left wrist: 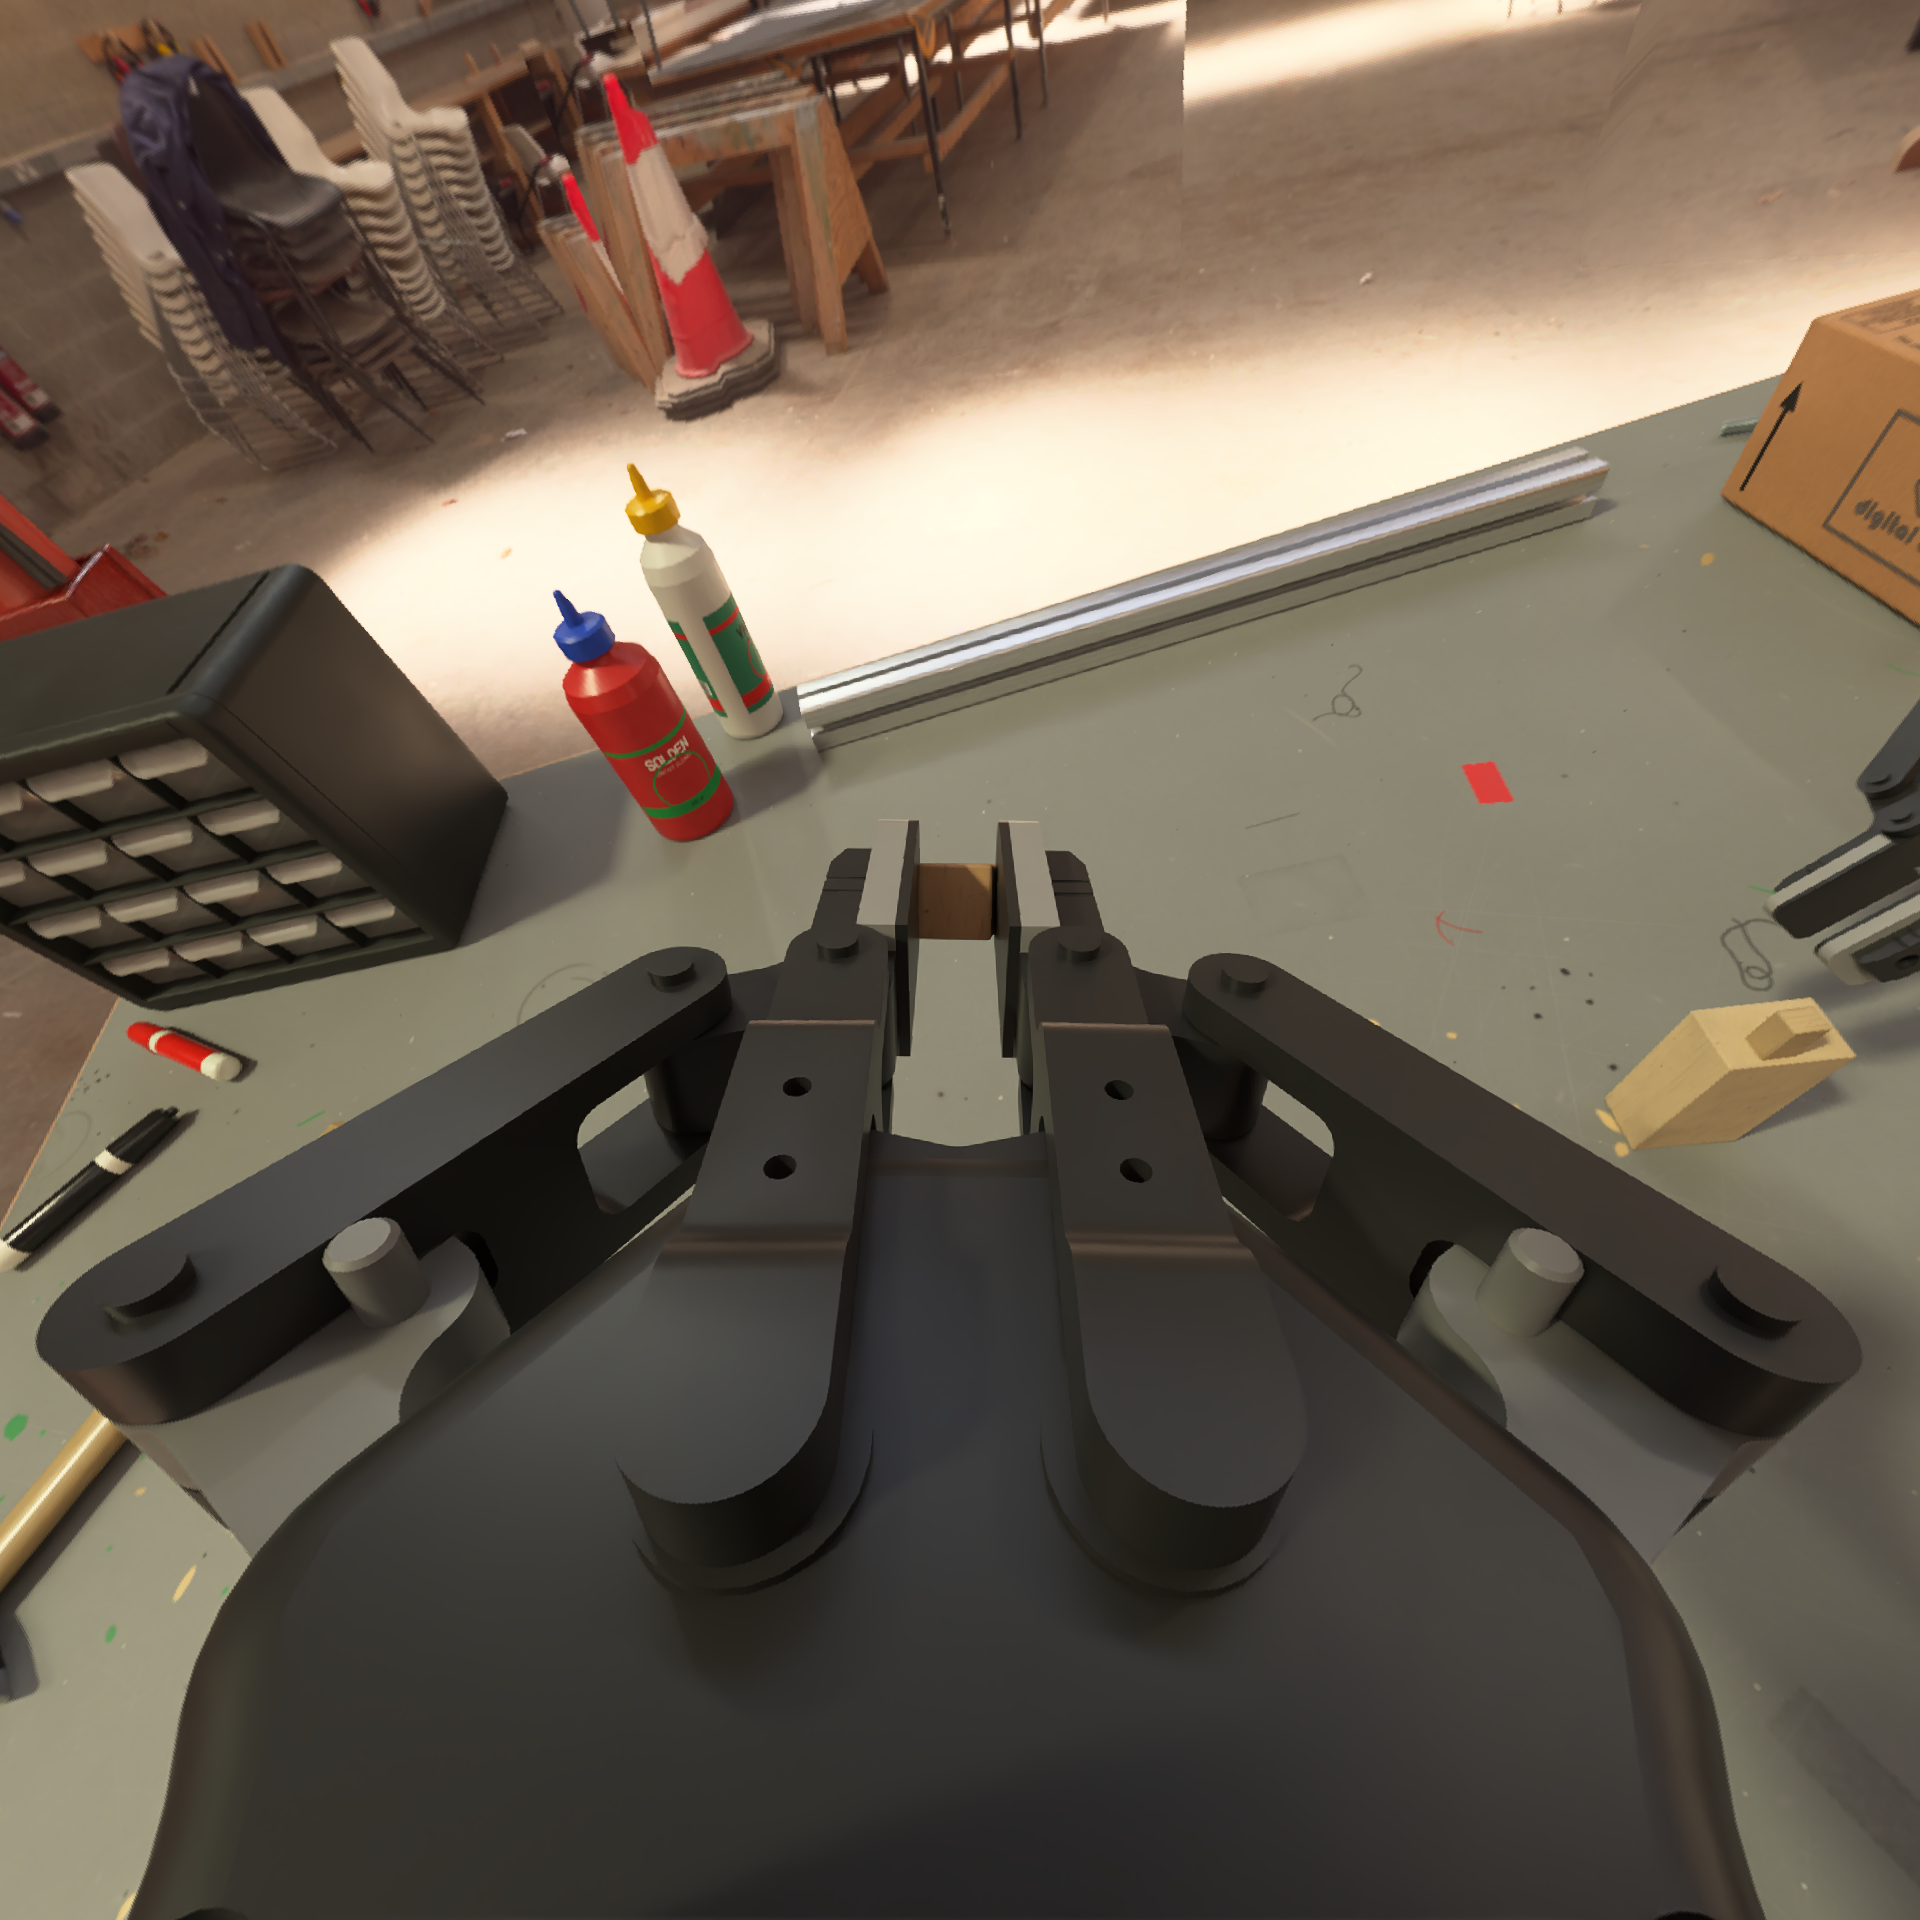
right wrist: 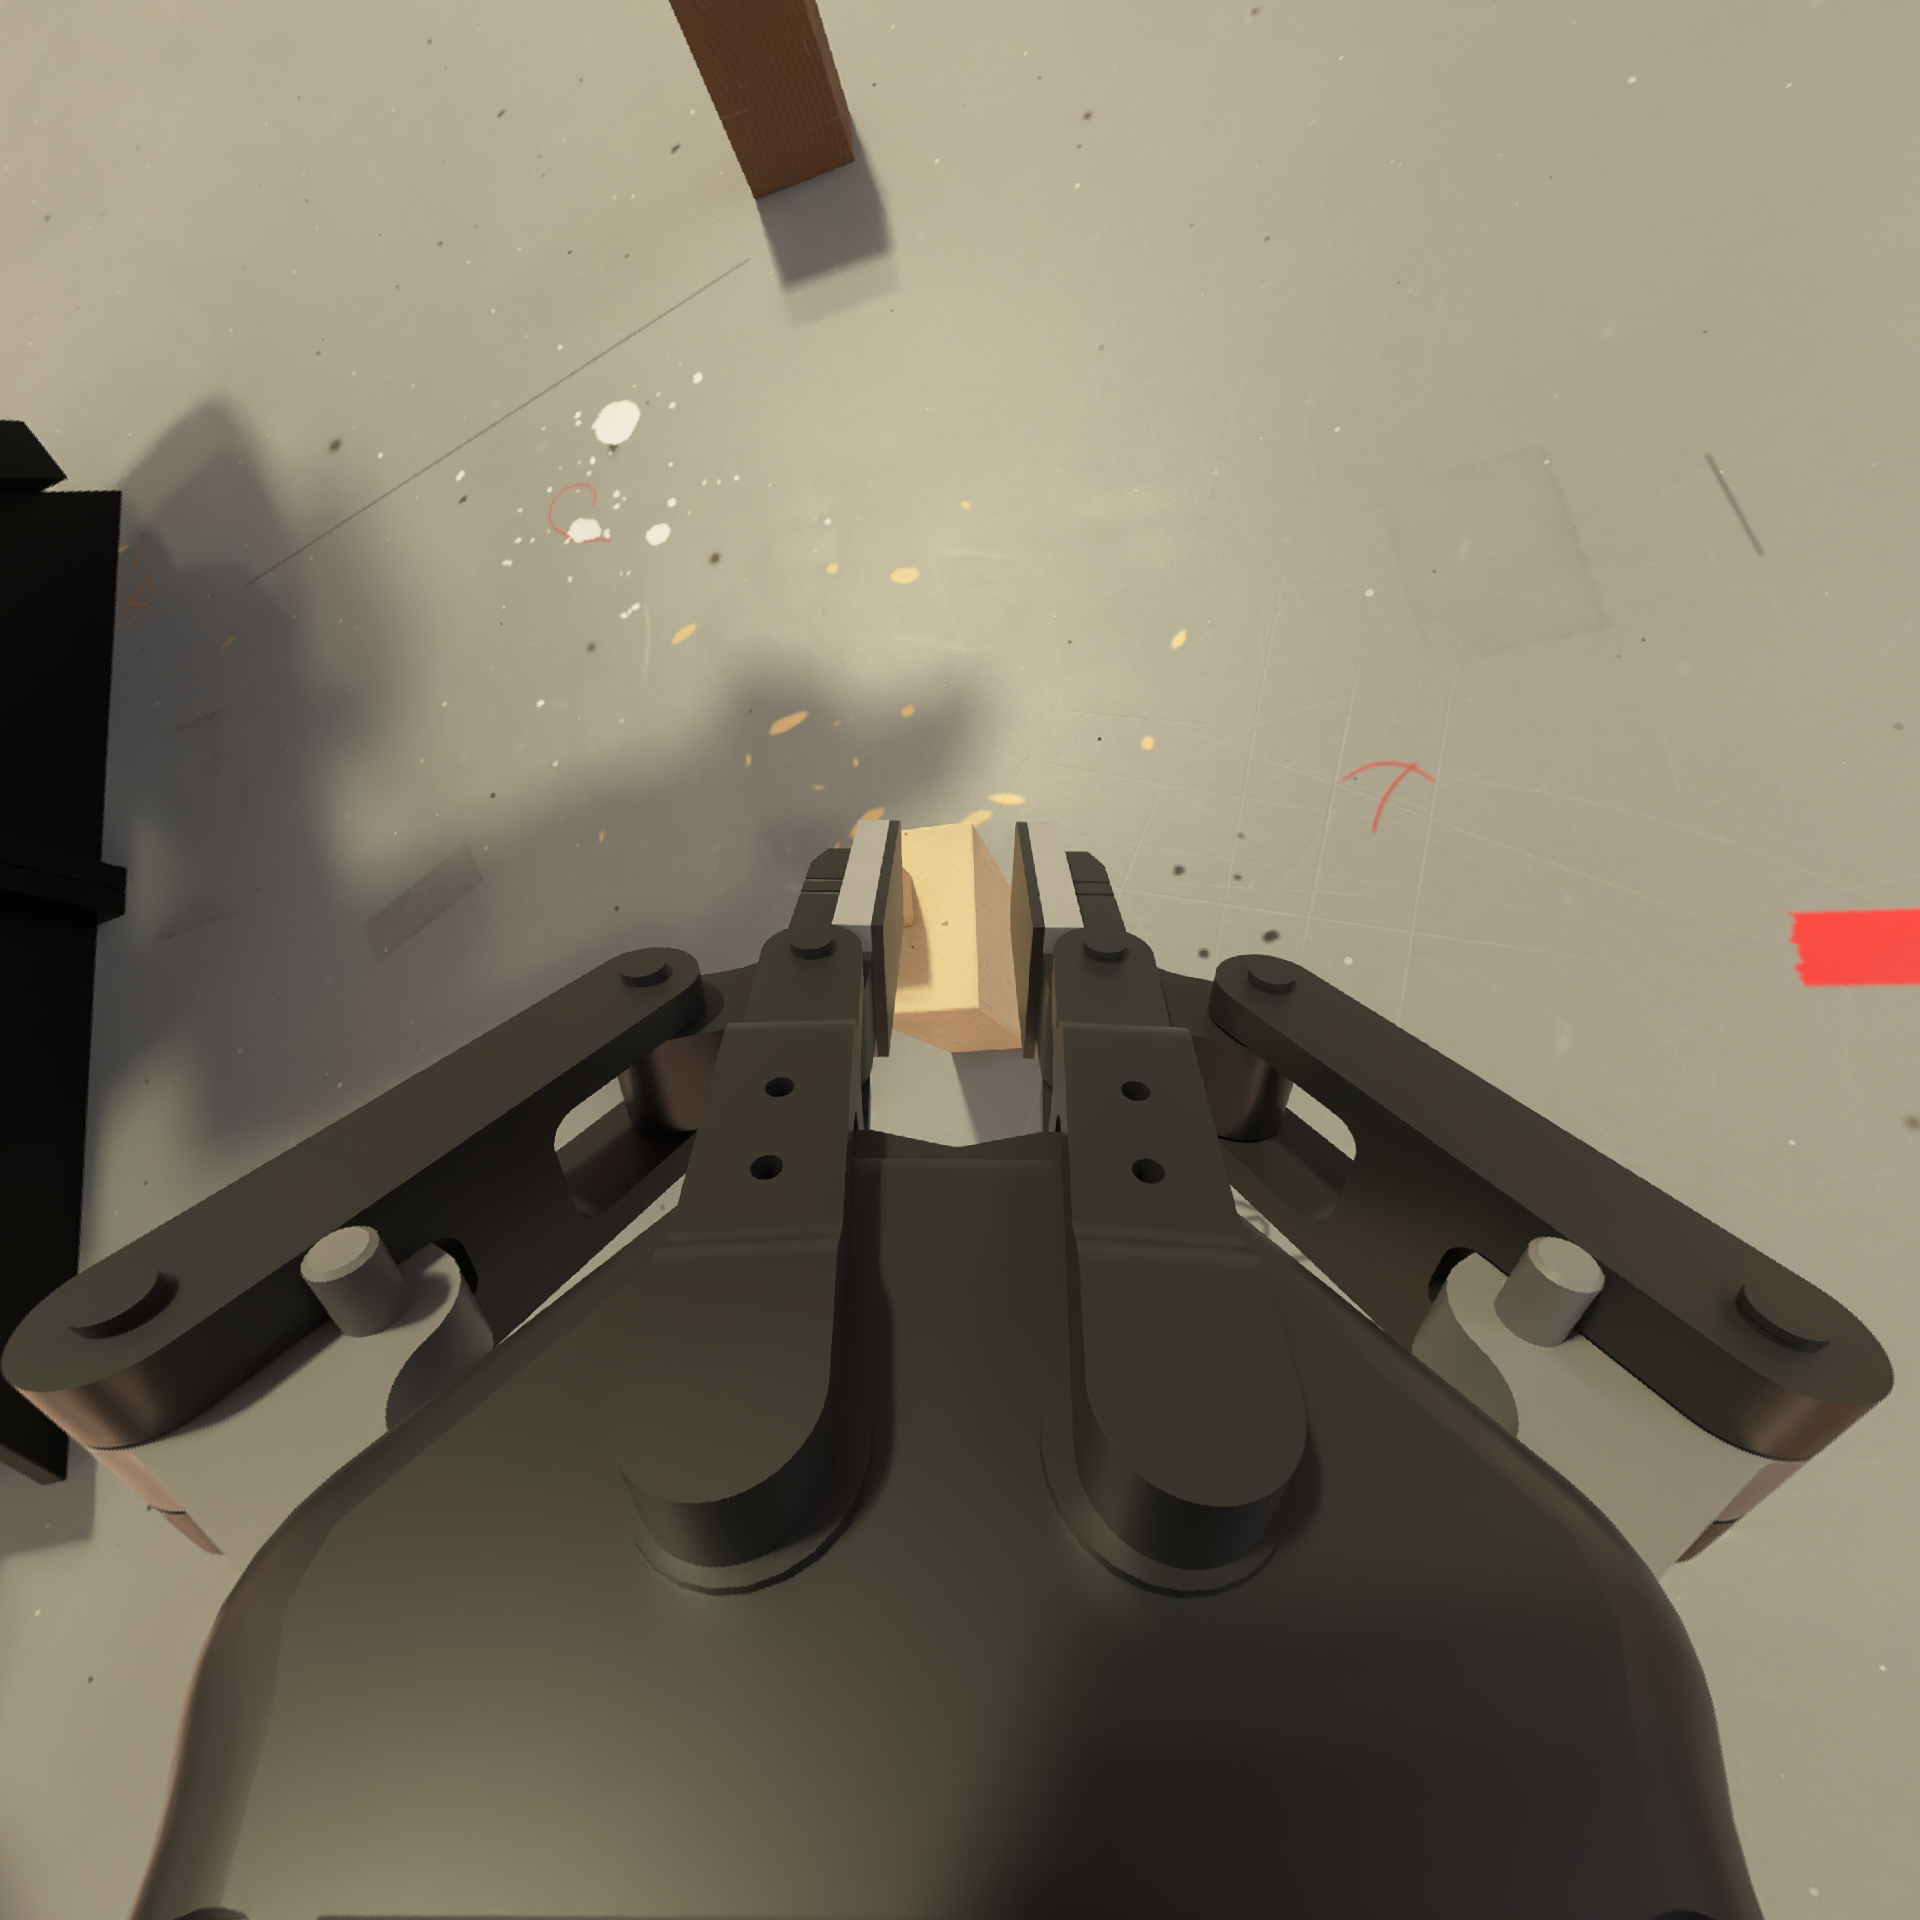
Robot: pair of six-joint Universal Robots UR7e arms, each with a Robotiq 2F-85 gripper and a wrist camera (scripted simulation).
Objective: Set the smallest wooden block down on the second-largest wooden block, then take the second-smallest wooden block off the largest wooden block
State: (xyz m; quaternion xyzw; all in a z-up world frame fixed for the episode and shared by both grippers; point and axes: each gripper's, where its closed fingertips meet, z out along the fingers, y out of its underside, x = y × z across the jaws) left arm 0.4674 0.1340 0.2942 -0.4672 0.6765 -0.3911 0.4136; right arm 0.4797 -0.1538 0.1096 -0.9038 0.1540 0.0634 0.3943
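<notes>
My left gripper is shut on a small brown wooden block, held between its pads over the grey table. At the right of the left wrist view, a pale wooden block lies on the table with a tiny wooden block on top of it. My right gripper hovers just above them, apart from both. In the right wrist view, the right gripper points straight down with its fingers narrowly apart and empty. The pale block and the tiny block show below the gap. A long dark brown block lies farther off.
A black drawer cabinet stands at the left. A red bottle, a white bottle and an aluminium rail line the far edge. A cardboard box sits far right. Markers lie near left. A black object is in the right wrist view.
</notes>
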